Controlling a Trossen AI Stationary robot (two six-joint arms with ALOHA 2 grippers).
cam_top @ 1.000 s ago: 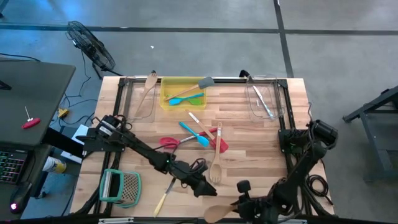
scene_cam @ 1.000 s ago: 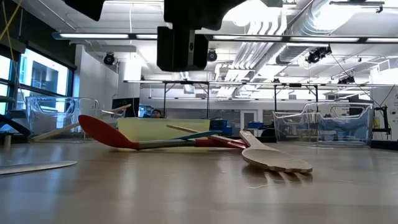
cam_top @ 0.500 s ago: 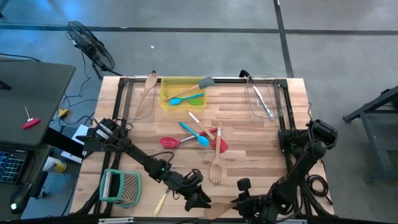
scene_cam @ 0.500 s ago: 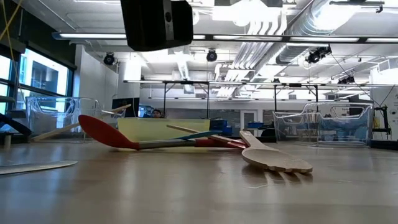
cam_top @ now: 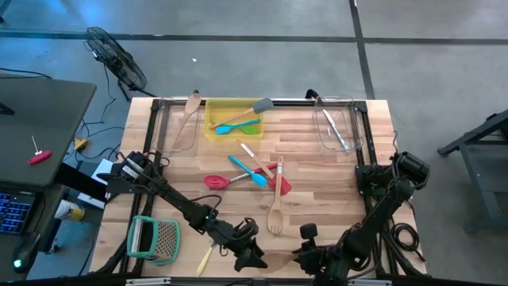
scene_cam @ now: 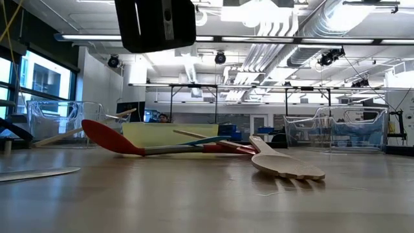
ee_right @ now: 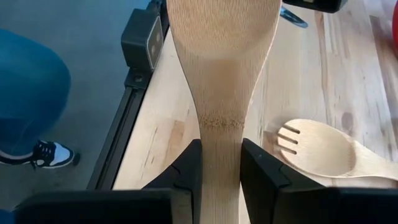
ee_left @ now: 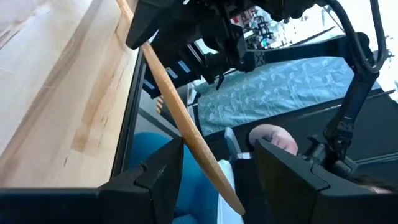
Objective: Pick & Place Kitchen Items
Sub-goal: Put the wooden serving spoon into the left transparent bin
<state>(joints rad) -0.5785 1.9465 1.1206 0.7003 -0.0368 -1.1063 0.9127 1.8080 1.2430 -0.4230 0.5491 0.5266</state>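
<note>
Left pincer nearer wooden spatula

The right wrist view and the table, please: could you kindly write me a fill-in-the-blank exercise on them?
1. The right tool is shut on a pale ______ spatula.
2. The left tool stands ______, the spatula's head passing between its fingers.
3. The blue utensil at the table's far edge lies in a ______ tray.
Missing words: wooden; open; yellow.

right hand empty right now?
No: in the right wrist view the right hand is shut on the handle of a pale wooden spatula, its two fingers pressed against either side.
</note>
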